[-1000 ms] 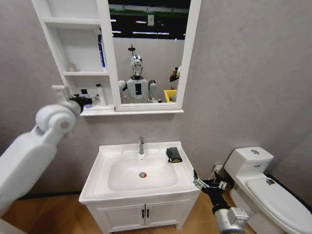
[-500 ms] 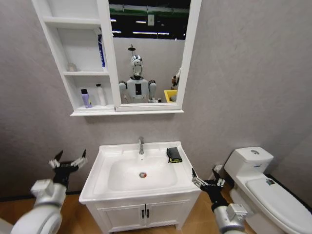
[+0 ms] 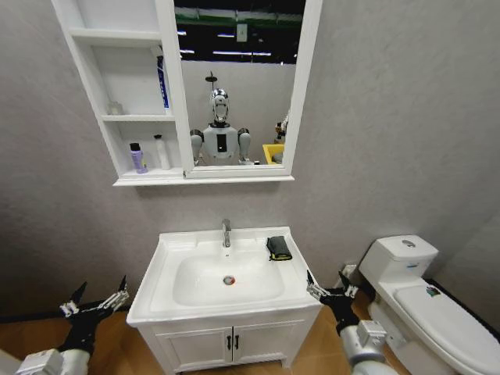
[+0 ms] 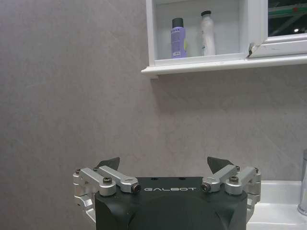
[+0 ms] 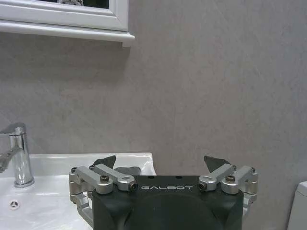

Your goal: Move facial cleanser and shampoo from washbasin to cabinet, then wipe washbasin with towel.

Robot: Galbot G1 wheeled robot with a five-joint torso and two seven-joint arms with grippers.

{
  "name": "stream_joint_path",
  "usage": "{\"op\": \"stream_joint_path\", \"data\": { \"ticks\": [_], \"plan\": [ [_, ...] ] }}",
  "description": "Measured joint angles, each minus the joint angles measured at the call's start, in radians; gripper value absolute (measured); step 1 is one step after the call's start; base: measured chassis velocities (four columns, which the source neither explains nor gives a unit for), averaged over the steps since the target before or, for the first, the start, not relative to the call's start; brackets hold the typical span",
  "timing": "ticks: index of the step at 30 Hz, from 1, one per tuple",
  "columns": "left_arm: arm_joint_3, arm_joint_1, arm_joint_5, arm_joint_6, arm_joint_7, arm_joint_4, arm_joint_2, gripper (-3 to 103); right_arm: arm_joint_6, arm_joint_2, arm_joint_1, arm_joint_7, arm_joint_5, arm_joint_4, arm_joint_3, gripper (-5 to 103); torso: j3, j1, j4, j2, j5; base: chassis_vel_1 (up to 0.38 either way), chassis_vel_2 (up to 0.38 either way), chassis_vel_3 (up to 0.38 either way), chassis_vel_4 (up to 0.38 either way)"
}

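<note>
So the bottle half looks done. Two bottles, a purple one (image 3: pixel 137 157) and a white one (image 3: pixel 162 152), are parked side by side on the bottom shelf of the cabinet (image 3: pixel 125 119), and nothing bottle-like is seen on the washbasin (image 3: pixel 226 273) anymore. Which is the cleanser and which the shampoo can't be told from here.

What's left, as judged from this, is the wipe. The towel (image 3: pixel 278 248) is lying folded on the basin's back right corner, just beside the tap (image 3: pixel 226 232), untouched by either arm. The bowl itself looks dry and bare apart from the drain.

The left gripper (image 3: pixel 95 305) is held low, off the basin's left edge, jaws spread wide and nothing in them. The right gripper (image 3: pixel 326 293) is parked low at the basin's front right corner, also wide open and empty, the nearer of the two to the towel.

Further out: grey wall, a mirror (image 3: pixel 234 82) joined to the shelves, a toilet (image 3: pixel 426 305) on the right, wood-look floor.
</note>
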Motion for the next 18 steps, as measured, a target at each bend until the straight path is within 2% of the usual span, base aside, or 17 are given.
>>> {"op": "stream_joint_path", "data": {
  "ticks": [3, 4, 9, 18],
  "plan": [
    [0.051, -0.047, 0.007, 0.015, -0.011, 0.020, 0.041, 100, -0.024, -0.014, 0.034, 0.027, 0.015, -0.020, 0.017, 100, 0.000, 0.000, -0.0017, 0.000, -0.0003, 0.000, 0.000, 0.000, 0.000],
    [0.057, -0.049, 0.010, 0.016, -0.014, 0.021, 0.042, 100, -0.031, -0.020, 0.055, 0.030, 0.018, -0.034, 0.010, 100, 0.000, 0.000, -0.0008, 0.000, -0.0002, 0.000, 0.000, 0.000, 0.000],
    [0.055, -0.049, 0.012, 0.018, -0.019, 0.016, 0.036, 100, -0.034, -0.022, 0.077, 0.029, 0.018, -0.059, -0.007, 100, 0.000, 0.000, -0.0002, 0.000, -0.0003, -0.005, 0.010, 0.015, -0.006],
    [0.054, -0.048, 0.026, 0.020, -0.028, 0.005, 0.012, 100, -0.024, -0.027, 0.075, 0.014, 0.012, -0.075, -0.012, 100, 0.000, 0.000, -0.0008, 0.000, -0.0002, -0.060, 0.082, 0.096, -0.096]
  ]
}}
